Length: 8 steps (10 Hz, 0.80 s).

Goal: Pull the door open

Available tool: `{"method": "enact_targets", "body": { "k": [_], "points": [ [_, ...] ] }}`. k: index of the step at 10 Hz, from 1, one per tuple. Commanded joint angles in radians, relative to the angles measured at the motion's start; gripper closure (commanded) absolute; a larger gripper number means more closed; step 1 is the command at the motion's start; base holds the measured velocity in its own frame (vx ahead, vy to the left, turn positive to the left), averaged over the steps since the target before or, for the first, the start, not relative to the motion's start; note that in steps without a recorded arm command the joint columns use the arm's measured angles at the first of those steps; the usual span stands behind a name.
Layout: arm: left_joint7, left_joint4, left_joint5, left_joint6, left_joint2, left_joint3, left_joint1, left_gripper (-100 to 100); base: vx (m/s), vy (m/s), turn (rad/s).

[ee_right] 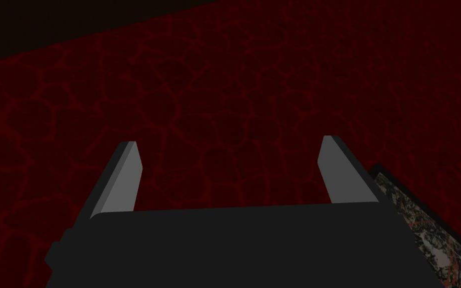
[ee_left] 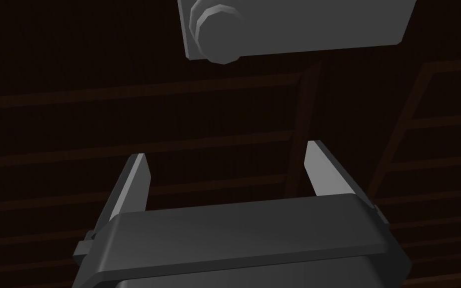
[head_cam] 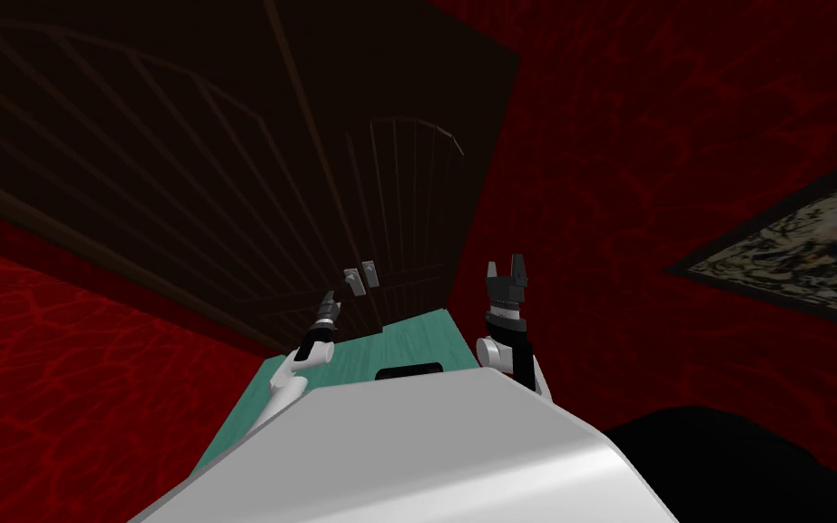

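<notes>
Closest in, a strip of teal floor (head_cam: 380,345) is running from my base to the foot of the door. Above it my left gripper (head_cam: 328,309) is reaching forward at the door. The left wrist view is showing its two light grey fingers (ee_left: 137,180) standing spread wide, with nothing between them. My right gripper (head_cam: 507,270) is hanging raised off to the right, near the door's edge, its blades likewise parted and gripping nothing. Just ahead of the left fingertips, and clear of them, a grey handle plate (ee_left: 294,25) is carrying a round knob (ee_left: 219,32) at one end. From the head, two small grey plates (head_cam: 362,275) are sitting side by side just beyond the left gripper. Behind them the dark brown door (head_cam: 226,163), lined with thin raised ribs, is spreading across the view between red veined walls (head_cam: 680,136).
</notes>
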Motion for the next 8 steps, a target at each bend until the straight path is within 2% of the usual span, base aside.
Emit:
{"method": "enact_targets", "body": {
  "k": [1, 2, 4, 6, 8],
  "points": [
    [-0.005, 0.020, 0.003, -0.004, 0.010, 0.029, 0.018, -100, 0.037, 0.115, 0.180],
    [-0.006, 0.026, 0.003, -0.006, 0.011, 0.035, 0.019, -100, 0.121, 0.120, 0.078],
    [-0.008, 0.029, 0.002, -0.009, 0.007, 0.036, 0.012, -100, 0.160, 0.077, -0.034],
    [-0.010, 0.027, 0.000, -0.011, 0.000, 0.027, -0.003, -100, 0.205, -0.021, -0.083],
    [-0.011, 0.018, -0.004, -0.014, -0.014, 0.006, -0.030, -100, 0.235, -0.081, -0.177]
  ]
}}
